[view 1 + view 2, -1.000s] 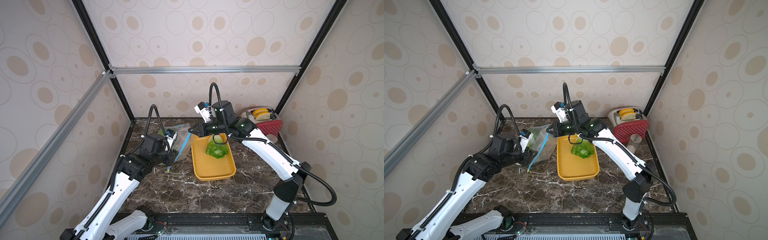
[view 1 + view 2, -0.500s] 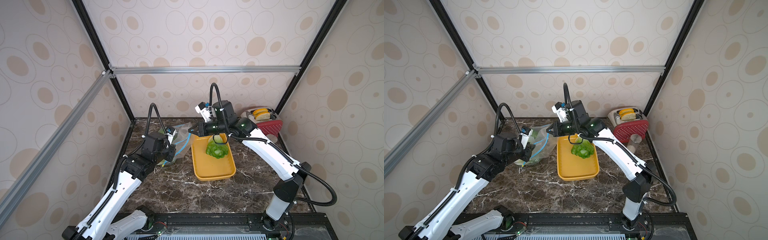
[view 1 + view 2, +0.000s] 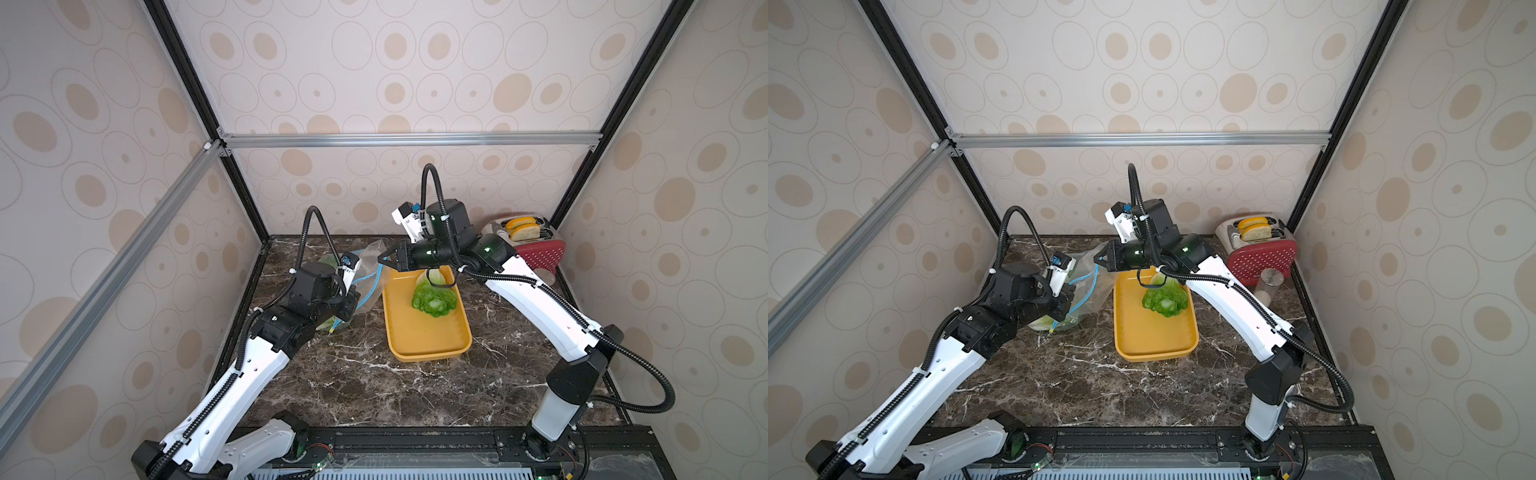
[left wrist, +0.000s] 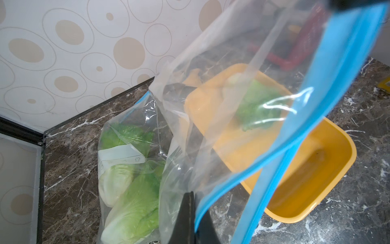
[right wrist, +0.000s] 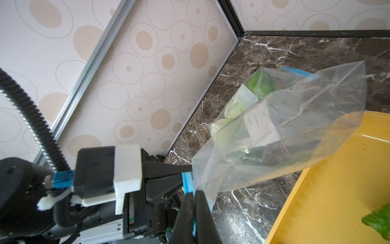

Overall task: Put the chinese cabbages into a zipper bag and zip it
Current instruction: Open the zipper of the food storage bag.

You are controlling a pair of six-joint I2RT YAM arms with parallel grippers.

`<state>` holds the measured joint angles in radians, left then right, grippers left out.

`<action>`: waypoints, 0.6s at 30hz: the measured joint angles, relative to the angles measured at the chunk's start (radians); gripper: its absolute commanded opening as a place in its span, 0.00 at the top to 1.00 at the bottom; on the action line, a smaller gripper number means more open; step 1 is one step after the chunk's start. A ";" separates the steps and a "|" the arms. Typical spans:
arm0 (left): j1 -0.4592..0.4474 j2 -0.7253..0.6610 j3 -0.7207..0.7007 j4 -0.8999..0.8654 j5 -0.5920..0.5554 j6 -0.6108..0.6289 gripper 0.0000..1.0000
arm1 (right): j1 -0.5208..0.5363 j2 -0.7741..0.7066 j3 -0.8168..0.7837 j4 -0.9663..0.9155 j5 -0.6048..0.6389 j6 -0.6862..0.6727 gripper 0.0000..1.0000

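**Step in hand:** loading, with the bag mouth held up. No head is in the held bag yet; the zip is not yet closed.

**Bag:** The zipper bag (image 4: pixel 211 126) is held up by its mouth at about 9 o'clock of the yellow tray (image 3: pixel 428 355). Its lower part hangs clear of the desk (image 3: pixel 374 386).

**Grips**
- Left end effector (image 4: pixel 191 197): the jaws are closed and pinched on the blue zipper strip (image 4: pixel 337 74) at the 6 o'clock end of the mouth.
- Right end effector (image 5: pixel 193 195): the jaws are seen pressed together on the same strip at its 12 o'clock end. A grip is judged, though some slackening cannot be ruled out.

**Contents**
- Bag: empty; two chinese cabbages are seen through the film, in a second zipper bag on the desk behind it. One shows a pale ribbed base (image 4: pixel 130 202) and another is set deeper (image 4: pixel 126 135).
- Tray: the third cabbage (image 3: pixel 434 297) lies at the 12 o'clock end, partly under the right arm. The rest of the tray is bare.
- Toaster (image 3: pixel 1260 253): it stands at the 2 o'clock corner of the desk with two slices in its slots. It is not part of the job.

**Next move (judged)**
- One end effector must be freed to fetch the third cabbage, and the right is the nearer.
- The mouth would then be held by the left alone, and the thin film is likely to fold shut under a one-sided hold.
- The opening should therefore be kept tilted toward the tray.
- Zipping should be left until the last head is inside.
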<state>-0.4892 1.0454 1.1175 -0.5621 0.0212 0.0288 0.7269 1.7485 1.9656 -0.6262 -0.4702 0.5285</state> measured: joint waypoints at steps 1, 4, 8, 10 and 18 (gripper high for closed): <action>0.000 0.003 0.009 -0.002 0.000 -0.008 1.00 | 0.000 0.000 0.000 -0.003 0.004 -0.003 0.66; 0.000 0.020 0.058 -0.014 0.001 -0.039 1.00 | 0.000 -0.009 0.001 -0.013 0.020 -0.011 0.52; 0.000 0.048 0.149 -0.041 -0.013 -0.081 1.00 | 0.000 -0.054 0.000 -0.018 0.038 -0.023 0.39; 0.000 0.064 0.209 -0.072 -0.048 -0.106 1.00 | 0.000 -0.098 -0.008 -0.009 0.045 -0.025 0.34; 0.057 0.145 0.531 -0.252 -0.299 -0.141 1.00 | 0.000 -0.281 -0.138 0.091 0.063 -0.022 0.25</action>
<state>-0.4324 1.1900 1.6489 -0.8139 -0.2783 -0.1120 0.7269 1.4673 1.8271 -0.5354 -0.4072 0.5068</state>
